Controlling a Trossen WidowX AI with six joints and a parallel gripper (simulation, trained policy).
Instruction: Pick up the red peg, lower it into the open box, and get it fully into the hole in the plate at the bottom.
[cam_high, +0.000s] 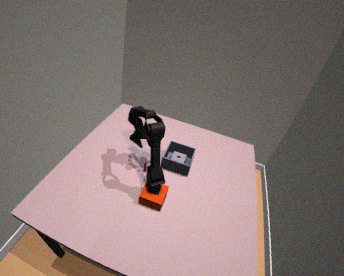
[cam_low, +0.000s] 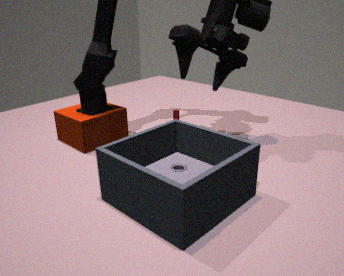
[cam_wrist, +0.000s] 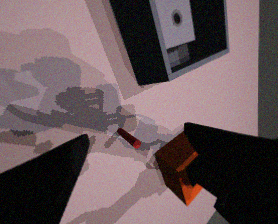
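Observation:
The red peg (cam_high: 145, 166) (cam_low: 176, 114) (cam_wrist: 129, 138) stands upright on the table, outside the box; its lower part is hidden behind the box in the exterior view. The dark open box (cam_high: 175, 167) (cam_low: 142, 197) (cam_wrist: 137, 45) has a light plate (cam_low: 159, 165) (cam_wrist: 181, 35) at its bottom, with an empty round hole (cam_low: 179, 168) (cam_wrist: 177, 18). My gripper (cam_low: 199, 84) (cam_wrist: 137, 132) is wide open and empty, high above the table. In the wrist view the peg shows between the fingertips but well below them.
The arm's base sits on an orange block (cam_high: 152, 200) (cam_low: 70, 131), which also shows by the right finger in the wrist view (cam_wrist: 170, 160). The pink table (cam_high: 210, 215) (cam_low: 45, 220) carries the arm's shadows around the peg. The box walls stand up around the plate.

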